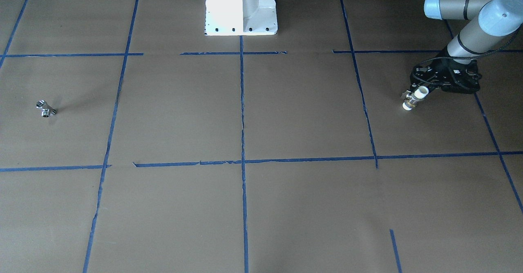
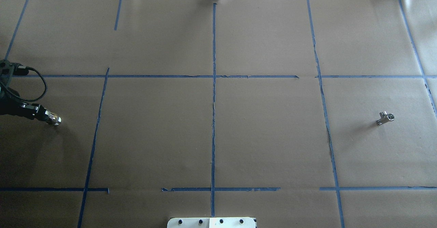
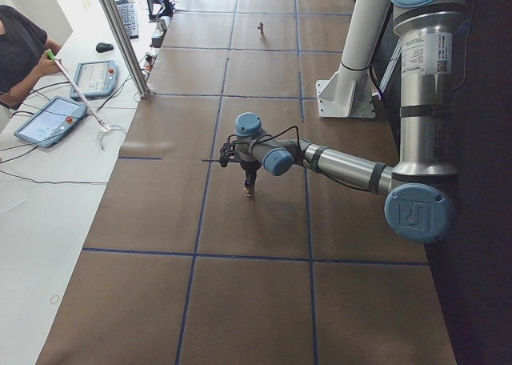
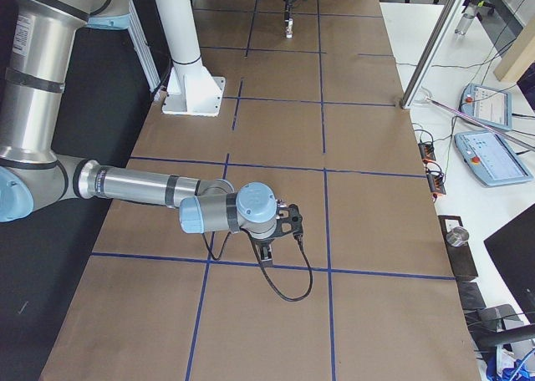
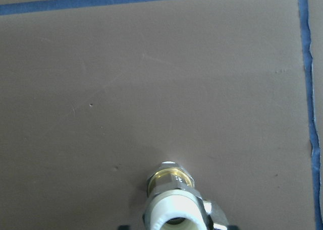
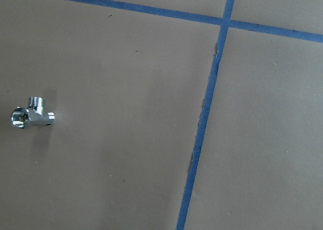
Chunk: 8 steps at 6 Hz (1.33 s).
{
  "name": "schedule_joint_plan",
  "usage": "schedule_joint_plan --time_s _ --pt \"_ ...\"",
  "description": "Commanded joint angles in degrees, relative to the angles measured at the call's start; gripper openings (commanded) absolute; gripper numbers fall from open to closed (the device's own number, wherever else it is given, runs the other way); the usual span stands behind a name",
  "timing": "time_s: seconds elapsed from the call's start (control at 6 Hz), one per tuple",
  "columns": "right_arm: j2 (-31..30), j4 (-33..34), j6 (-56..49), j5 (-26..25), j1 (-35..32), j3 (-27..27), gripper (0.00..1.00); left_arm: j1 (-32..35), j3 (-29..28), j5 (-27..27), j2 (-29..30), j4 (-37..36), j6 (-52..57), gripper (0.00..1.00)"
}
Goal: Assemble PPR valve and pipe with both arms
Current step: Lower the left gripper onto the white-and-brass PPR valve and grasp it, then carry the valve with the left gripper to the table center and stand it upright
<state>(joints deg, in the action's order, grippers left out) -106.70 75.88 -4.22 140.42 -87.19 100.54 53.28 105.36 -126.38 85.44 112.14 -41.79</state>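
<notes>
My left gripper (image 1: 417, 94) is closing on the PPR valve (image 1: 413, 99), a white cylinder with a brass band, which stands upright on the brown paper. In the overhead view the gripper (image 2: 49, 117) is at the far left edge. The left wrist view shows the valve (image 5: 171, 192) end-on at the bottom. The pipe (image 2: 385, 117), a small silver T fitting, lies alone far on the other side, also seen in the front view (image 1: 45, 108) and the right wrist view (image 6: 31, 117). My right gripper (image 4: 266, 252) shows only in the exterior right view; I cannot tell its state.
The white robot base (image 1: 241, 7) stands at the table's middle near edge. Blue tape lines (image 2: 213, 84) divide the brown paper into squares. A metal post (image 3: 120, 37), tablets (image 3: 50, 118) and a seated person (image 3: 20, 49) are beside the table.
</notes>
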Motion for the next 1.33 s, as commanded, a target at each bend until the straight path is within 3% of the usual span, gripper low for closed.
schedule_joint_plan --time_s 0.0,0.33,0.67,0.83,1.17 --pt "0.0 -0.03 0.0 0.03 0.0 0.01 1.0 0.07 0.37 -0.1 0.17 -0.08 0.04 0.0" --pt "0.0 -0.03 0.0 0.03 0.0 0.01 1.0 0.25 2.9 -0.45 1.04 -0.26 -0.92 0.0" --pt "0.0 -0.11 0.0 0.21 0.0 0.01 1.0 -0.01 4.94 -0.62 7.77 -2.7 -5.05 0.0" --pt "0.0 -0.11 0.0 0.21 0.0 0.1 1.0 -2.89 6.77 -0.62 12.08 -6.81 -5.67 0.0" --pt "0.0 -0.03 0.0 1.08 0.0 0.01 1.0 -16.37 7.77 3.03 30.04 -24.35 -20.62 0.0"
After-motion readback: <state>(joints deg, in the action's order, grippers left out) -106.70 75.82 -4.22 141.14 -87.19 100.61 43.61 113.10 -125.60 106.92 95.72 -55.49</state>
